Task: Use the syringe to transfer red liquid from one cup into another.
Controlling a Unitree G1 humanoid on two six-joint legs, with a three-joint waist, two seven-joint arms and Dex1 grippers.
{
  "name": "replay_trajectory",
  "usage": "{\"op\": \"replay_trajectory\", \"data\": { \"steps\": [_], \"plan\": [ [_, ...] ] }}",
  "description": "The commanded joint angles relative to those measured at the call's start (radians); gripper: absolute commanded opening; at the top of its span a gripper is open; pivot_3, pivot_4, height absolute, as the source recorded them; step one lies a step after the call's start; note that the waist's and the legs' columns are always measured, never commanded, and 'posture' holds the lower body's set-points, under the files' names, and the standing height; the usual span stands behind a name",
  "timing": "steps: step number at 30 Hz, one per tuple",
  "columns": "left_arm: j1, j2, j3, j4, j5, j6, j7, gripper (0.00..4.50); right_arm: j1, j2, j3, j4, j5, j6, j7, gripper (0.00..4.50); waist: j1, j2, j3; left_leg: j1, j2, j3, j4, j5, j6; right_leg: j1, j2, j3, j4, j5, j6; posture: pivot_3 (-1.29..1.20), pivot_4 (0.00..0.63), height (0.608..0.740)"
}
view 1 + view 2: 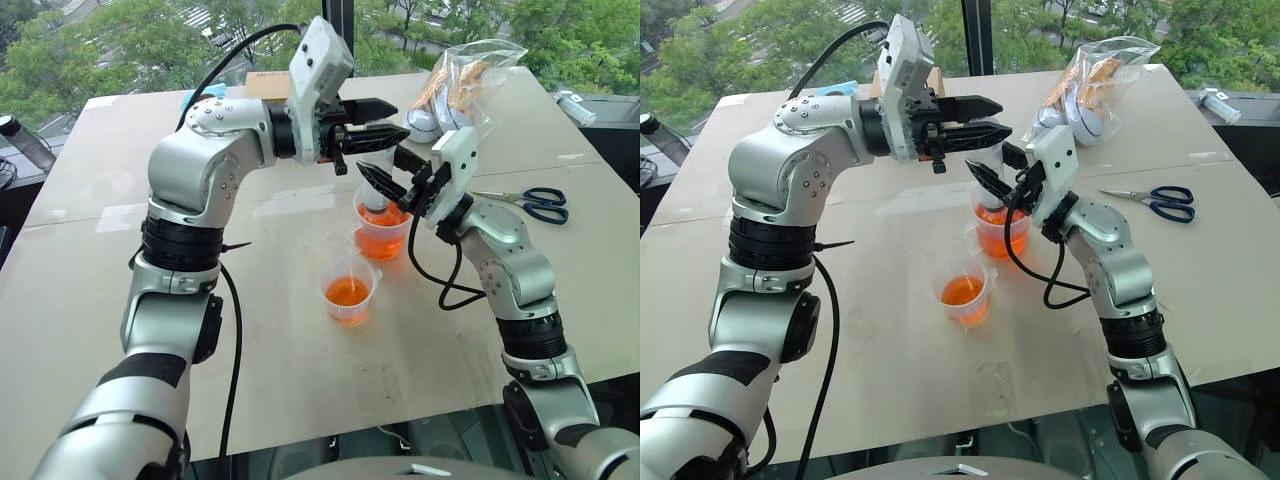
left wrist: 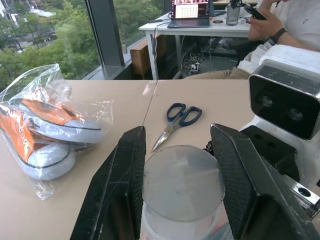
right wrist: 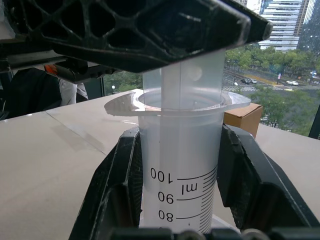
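- The right gripper (image 3: 180, 190) clenched the syringe (image 3: 182, 165) barrel, upright in the larger cup (image 1: 383, 232).
- The left gripper (image 2: 182, 185) clasped its plunger.
- The smaller cup (image 1: 349, 290) stood at 7 o'clock from the larger.

We've got a tan counter (image 1: 120, 300) here: smaller cup (image 1: 350, 290) just in front of the taller cup (image 1: 381, 232), scissors (image 1: 530, 203) off to its right, bagged shoes (image 1: 462, 80) behind it.

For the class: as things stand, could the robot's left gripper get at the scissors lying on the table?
Probably not yet: the left gripper is closed on the syringe plunger, and the right gripper, gripping the barrel, stands between it and the scissors.
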Motion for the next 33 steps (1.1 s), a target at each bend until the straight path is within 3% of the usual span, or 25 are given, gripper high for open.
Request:
{"op": "replay_trajectory", "data": {
  "steps": [1, 19, 33],
  "plan": [
    [0.017, -0.013, -0.057, 0.004, 0.006, 0.005, -0.050, 1.44, -0.041, 0.005, -0.048, -0.062, 0.012, -0.025, -0.040, 1.60, 0.000, 0.000, 0.000, 0.000, 0.000, 0.000, 0.000, 0.000, 0.000, 0.000, 0.000, 0.000, 0.000, 0.000, 0.000, 0.00, 0.150, 0.740],
    [0.013, -0.034, -0.053, 0.020, 0.029, -0.014, -0.072, 1.44, -0.006, 0.003, -0.033, -0.061, -0.001, -0.030, -0.048, 1.60, 0.000, 0.000, 0.000, 0.000, 0.000, 0.000, 0.000, 0.000, 0.000, 0.000, 0.000, 0.000, 0.000, 0.000, 0.000, 0.00, 0.150, 0.740],
    [-0.091, -0.030, 0.005, 0.065, 0.037, -0.023, -0.049, 1.44, 0.021, 0.001, -0.023, -0.025, -0.021, -0.048, -0.034, 1.60, 0.000, 0.000, 0.000, 0.000, 0.000, 0.000, 0.000, 0.000, 0.000, 0.000, 0.000, 0.000, 0.000, 0.000, 0.000, 0.00, 0.150, 0.740]
  ]
}}
